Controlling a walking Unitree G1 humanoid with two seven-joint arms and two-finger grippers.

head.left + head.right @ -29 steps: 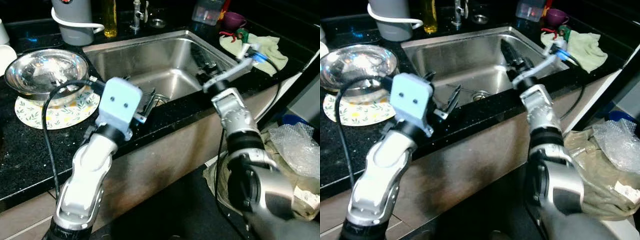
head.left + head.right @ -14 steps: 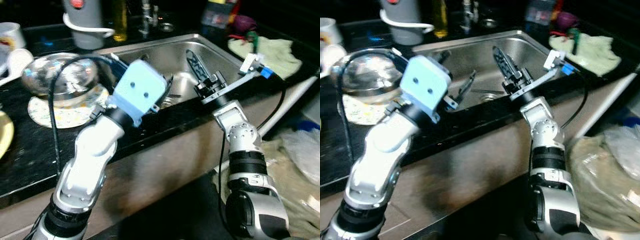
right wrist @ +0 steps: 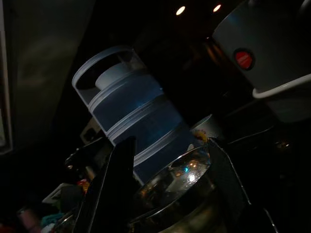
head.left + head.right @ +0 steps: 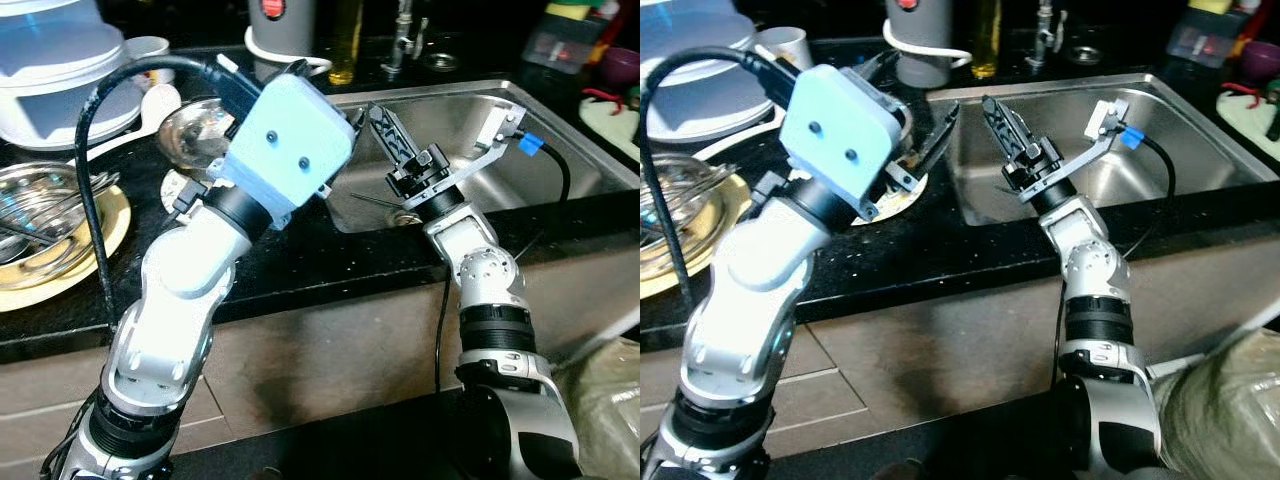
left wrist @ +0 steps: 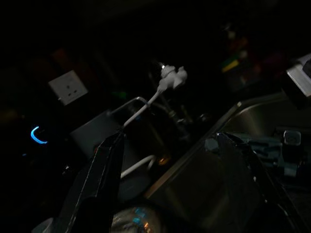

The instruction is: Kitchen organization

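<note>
Kitchen counter with sink, seen from the robot's head. The left gripper point(image 4: 940, 135) is raised over the black counter point(image 4: 300, 265) just beside the left rim of the steel sink point(image 4: 1180, 140); its fingers point(image 5: 99, 179) are spread apart and grasp nothing. The right gripper point(image 4: 390, 130) is held up above the sink's near left part, its fingers point(image 3: 114, 189) likewise parted and empty.

On the counter to the robot's left, a steel bowl point(image 4: 195, 130) rests on a patterned mat point(image 4: 180, 185), partly hidden behind the left arm. Farther left, a yellow plate point(image 4: 90, 250) carries another steel bowl point(image 4: 30, 205) holding utensils. Behind these stand a stacked white-and-blue steamer point(image 4: 55, 60) and a white cup point(image 4: 150, 48). A grey kettle point(image 4: 920, 40) with a white cord wrapped round it and a bottle of yellow liquid point(image 4: 986, 40) stand at the back of the counter, left of the tap point(image 4: 1043, 30). A light green cloth point(image 4: 612, 115) lies to the right of the sink.
</note>
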